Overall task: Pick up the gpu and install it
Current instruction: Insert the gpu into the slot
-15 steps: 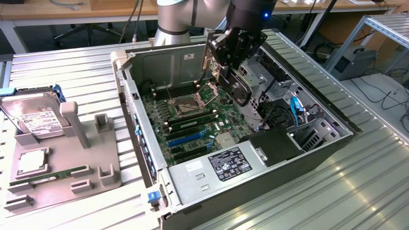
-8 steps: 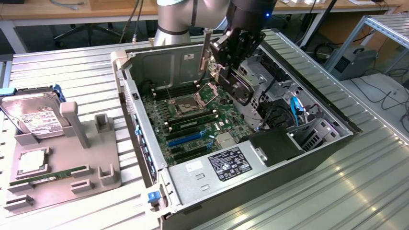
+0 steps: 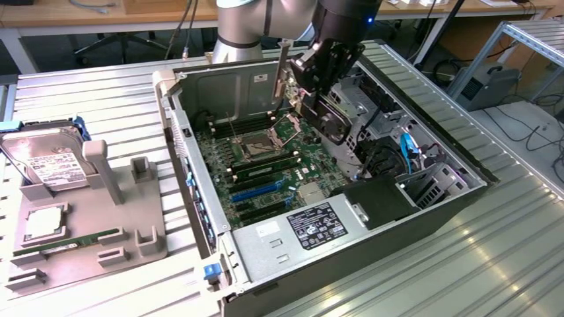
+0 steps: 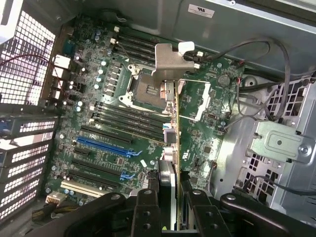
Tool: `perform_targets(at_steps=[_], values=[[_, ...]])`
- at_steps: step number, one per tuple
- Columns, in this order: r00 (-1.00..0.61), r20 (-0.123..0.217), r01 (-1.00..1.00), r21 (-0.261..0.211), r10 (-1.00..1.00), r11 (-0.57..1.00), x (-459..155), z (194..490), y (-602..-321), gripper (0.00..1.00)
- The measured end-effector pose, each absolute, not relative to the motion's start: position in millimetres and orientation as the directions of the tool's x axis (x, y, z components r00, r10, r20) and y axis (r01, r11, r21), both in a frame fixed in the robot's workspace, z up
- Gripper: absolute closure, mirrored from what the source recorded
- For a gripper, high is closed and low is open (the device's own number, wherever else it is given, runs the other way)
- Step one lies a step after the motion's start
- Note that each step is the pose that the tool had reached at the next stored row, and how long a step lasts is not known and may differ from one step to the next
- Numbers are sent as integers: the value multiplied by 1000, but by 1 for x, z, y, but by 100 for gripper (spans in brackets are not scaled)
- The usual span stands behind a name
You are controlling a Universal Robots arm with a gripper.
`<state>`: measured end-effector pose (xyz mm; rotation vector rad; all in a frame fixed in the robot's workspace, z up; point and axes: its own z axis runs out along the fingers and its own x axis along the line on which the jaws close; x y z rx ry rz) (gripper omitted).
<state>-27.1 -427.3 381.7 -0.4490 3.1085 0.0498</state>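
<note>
One gpu [image 4: 170,94] over motherboard [image 4: 113,123], cables [image 4: 256,86] beside

Exterior overlooks the case [image 3: 220,86]; wrist looks closely down (shared motherboard [image 4: 197,143]).

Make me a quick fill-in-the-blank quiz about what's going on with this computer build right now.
The tool is shut on the ____. That card hangs above the green ____ inside the open case. The hard drive sits at the exterior view's ____ side.
Missing words: gpu, motherboard, left.
</note>
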Motion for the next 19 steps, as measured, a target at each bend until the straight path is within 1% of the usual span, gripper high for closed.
perform_targets(at_steps=[19], values=[[-936,-5,-353,31,-353,935,-27,382,-427,73]])
